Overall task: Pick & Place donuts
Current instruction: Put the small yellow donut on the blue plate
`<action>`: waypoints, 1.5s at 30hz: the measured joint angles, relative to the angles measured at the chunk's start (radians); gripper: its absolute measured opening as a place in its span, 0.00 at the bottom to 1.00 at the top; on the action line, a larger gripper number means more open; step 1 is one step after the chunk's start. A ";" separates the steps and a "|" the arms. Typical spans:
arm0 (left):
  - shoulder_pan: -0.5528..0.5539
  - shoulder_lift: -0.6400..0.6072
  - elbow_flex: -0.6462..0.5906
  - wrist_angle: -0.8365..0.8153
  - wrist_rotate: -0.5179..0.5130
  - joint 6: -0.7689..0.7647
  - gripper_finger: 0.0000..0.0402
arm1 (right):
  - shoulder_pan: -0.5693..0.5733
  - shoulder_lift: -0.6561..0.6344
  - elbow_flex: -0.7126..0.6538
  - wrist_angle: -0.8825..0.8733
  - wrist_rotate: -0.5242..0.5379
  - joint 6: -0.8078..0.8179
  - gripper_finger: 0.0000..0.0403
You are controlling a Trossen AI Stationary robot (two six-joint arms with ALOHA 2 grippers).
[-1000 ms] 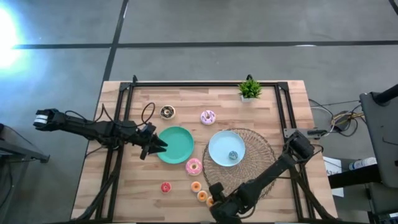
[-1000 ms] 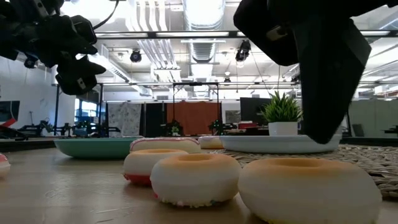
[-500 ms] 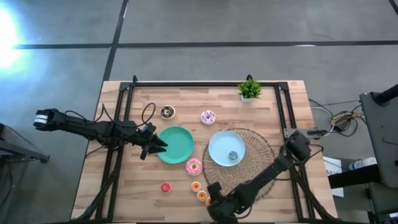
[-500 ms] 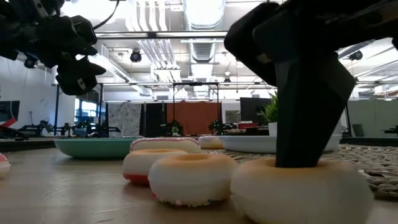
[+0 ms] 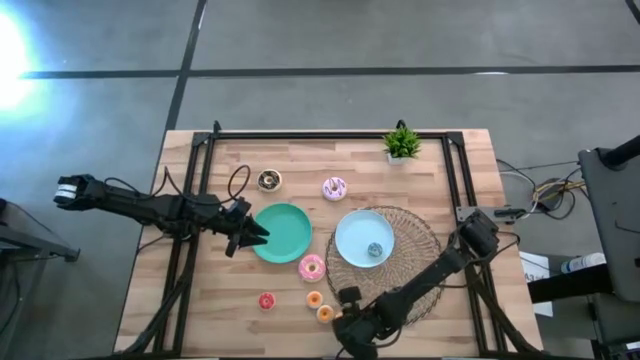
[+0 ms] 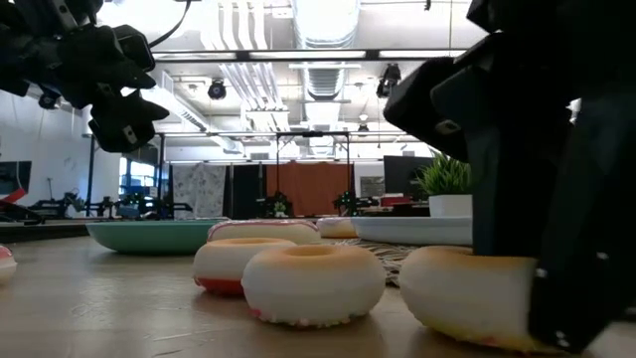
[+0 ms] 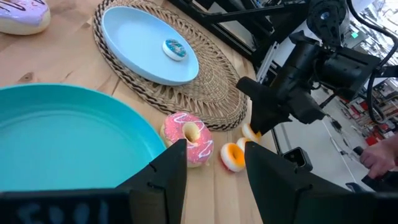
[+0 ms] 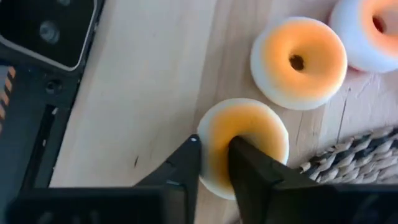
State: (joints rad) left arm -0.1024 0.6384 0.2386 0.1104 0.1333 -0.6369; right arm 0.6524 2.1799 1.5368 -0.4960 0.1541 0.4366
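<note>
The step in hand looks like the pick of 1 small orange donut (image 8: 245, 146) at the front edge of the table (image 5: 440, 160), just beside the woven mat (image 5: 415, 250). The right gripper (image 8: 214, 163) is down on this donut. In the right wrist view 1 finger stands in the hole and the other finger is outside the ring, so the 2 fingers are closing on the wall of the ring between them with only a narrow gap. In the low view the donut (image 6: 477, 293) still rests on the wood, so I judge the grasp is still closing and the lift has not begun.

The next move, I think, calls for a straight lift without twisting, because the hold will be on 1 thin side only and the ring could turn or slip. Then it must travel over the mat to a plate, probably the light-blue plate (image 5: 350, 232) on the mat.

A second orange donut (image 8: 298, 62) lies just beside the one being grasped, apart from it.

The left gripper (image 7: 211, 165) waits over the edge of the green plate (image 5: 283, 232), far from the mat, with fingers parted and holding nothing.
</note>
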 joint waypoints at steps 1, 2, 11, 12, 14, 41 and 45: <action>0.000 0.000 0.000 0.000 0.000 0.000 0.34 | -0.003 0.000 0.000 -0.003 -0.007 0.030 0.12; 0.000 0.000 0.000 0.000 0.000 0.000 0.34 | -0.007 -0.002 0.000 -0.007 -0.019 0.065 0.09; 0.000 0.000 0.000 0.001 0.000 0.000 0.34 | -0.008 -0.076 -0.013 -0.021 -0.057 0.373 0.02; 0.000 0.000 0.000 0.002 0.000 0.003 0.34 | -0.005 -0.088 -0.021 -0.016 -0.056 0.410 0.02; 0.000 0.000 0.000 0.005 0.000 0.003 0.34 | -0.002 -0.103 -0.048 -0.001 -0.038 0.475 0.02; 0.000 0.022 0.000 0.376 -0.210 -0.304 0.34 | -0.155 -0.441 -0.743 1.517 0.719 0.885 0.04; -0.004 0.053 0.003 0.405 -0.256 -0.280 0.34 | -0.200 -0.409 -0.693 1.516 0.736 0.895 0.05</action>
State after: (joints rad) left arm -0.1060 0.6918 0.2419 0.5152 -0.1227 -0.9164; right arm 0.4520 1.7708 0.8441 1.0203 0.8906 1.3320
